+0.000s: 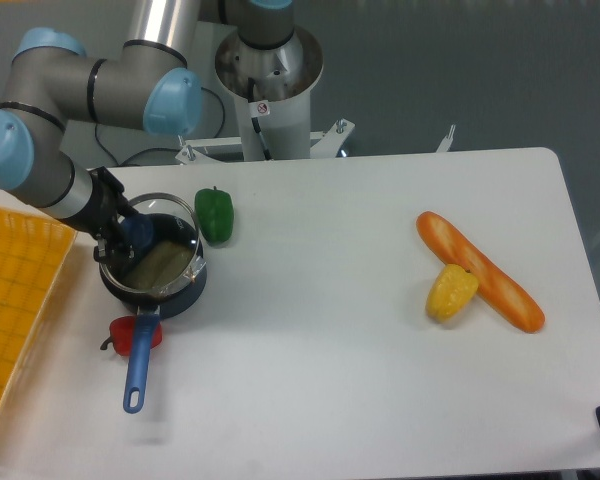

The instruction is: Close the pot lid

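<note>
1. Broadly, a white table (pixel 340 330) fills most of the frame, with the grey base of the arm (pixel 270 70) standing at its upper edge, left of centre.
2. From that base the UR5e arm, grey with light-blue joint caps, reaches across the upper left of the frame and down toward the left side of the table.
3. A yellow mesh basket (pixel 15 300) sits at the left edge of the frame.
4. An orange baguette-shaped toy (pixel 480 272) lies diagonally at the right of the frame, and a yellow pepper (pixel 451 291) touches its lower left side.
5. The pot (pixel 165 290), a black saucepan, sits at the left of the frame, its long blue handle pointing down toward the lower left.
6. The lid (pixel 170 250) lies tilted over the pot's mouth, not seated flat, its far rim raised.
7. A green pepper (pixel 215 214) stands just beside the pot, to its upper right.
8. A red pepper (pixel 135 336) lies beneath the pot handle, just below the pot.
9. The gripper (pixel 132 234) is clenched on the lid's small blue knob, above the pot's upper left part.
</note>
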Available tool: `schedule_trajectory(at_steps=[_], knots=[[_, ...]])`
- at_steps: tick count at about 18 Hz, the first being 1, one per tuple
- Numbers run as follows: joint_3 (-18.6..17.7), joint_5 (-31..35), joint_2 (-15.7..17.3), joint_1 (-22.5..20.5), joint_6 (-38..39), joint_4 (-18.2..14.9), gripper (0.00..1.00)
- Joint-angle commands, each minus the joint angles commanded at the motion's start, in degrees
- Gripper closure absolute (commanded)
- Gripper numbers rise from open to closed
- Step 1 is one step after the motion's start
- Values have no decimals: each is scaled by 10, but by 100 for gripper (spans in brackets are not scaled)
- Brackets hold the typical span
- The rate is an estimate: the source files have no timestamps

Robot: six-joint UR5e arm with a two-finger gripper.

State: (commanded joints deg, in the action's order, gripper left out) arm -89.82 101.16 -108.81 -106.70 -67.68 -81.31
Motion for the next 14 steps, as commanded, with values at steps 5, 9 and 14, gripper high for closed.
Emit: schedule_trajectory(at_steps=[5, 9, 14], knots=[[-1, 6, -4, 0, -1, 16, 37], [-1, 32, -3, 0, -6, 17, 37], [-1, 36, -4, 0, -1, 17, 37]])
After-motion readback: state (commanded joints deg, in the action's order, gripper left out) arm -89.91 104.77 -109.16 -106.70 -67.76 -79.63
